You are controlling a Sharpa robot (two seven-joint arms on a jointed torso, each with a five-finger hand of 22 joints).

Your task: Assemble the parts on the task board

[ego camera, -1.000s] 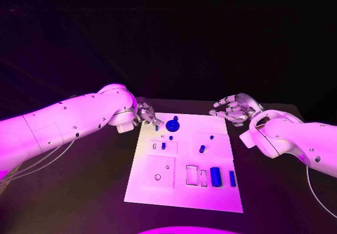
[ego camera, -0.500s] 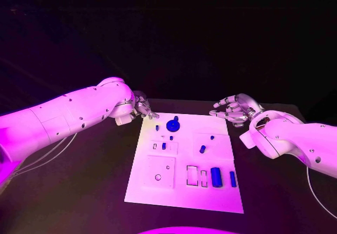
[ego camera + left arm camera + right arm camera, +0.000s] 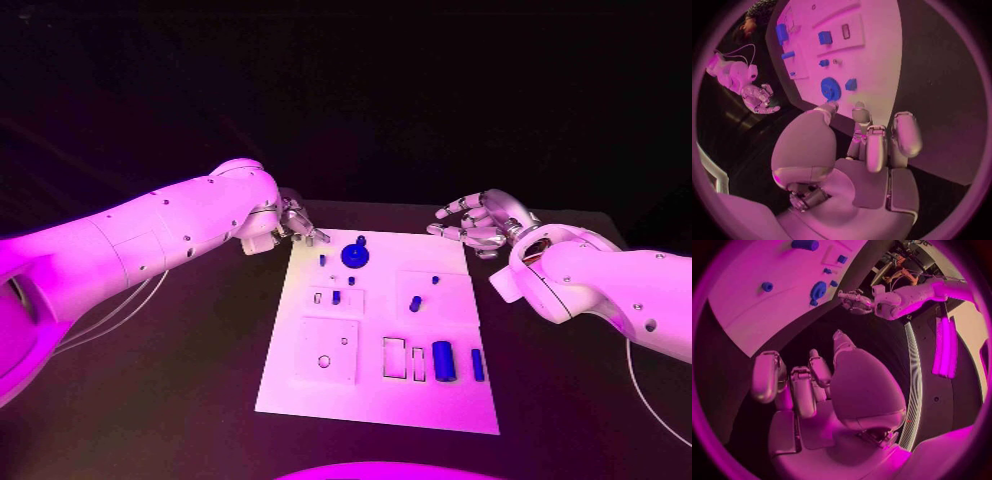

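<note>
Left hand (image 3: pixel 296 224) sat at the far-left corner of the task board (image 3: pixel 368 400), fingers loosely curled, holding nothing as far as I could tell; fingertips (image 3: pixel 828 106) were just beside the round blue part (image 3: pixel 355 258) and the small blue part (image 3: pixel 322 261) next to it, no contact seen. Right hand (image 3: pixel 480 223) hovered off the far-right corner, fingers spread, empty. Other blue parts stayed on the board: two small ones mid-board (image 3: pixel 415 303), a cylinder (image 3: pixel 443 361) and a slim bar (image 3: pixel 477 365) near the right edge by the open slots. My read: the step was a pick near the far edge. Come down vertically, pinch the small part on opposite faces, avoid nudging the round one, lift straight before moving.
</note>
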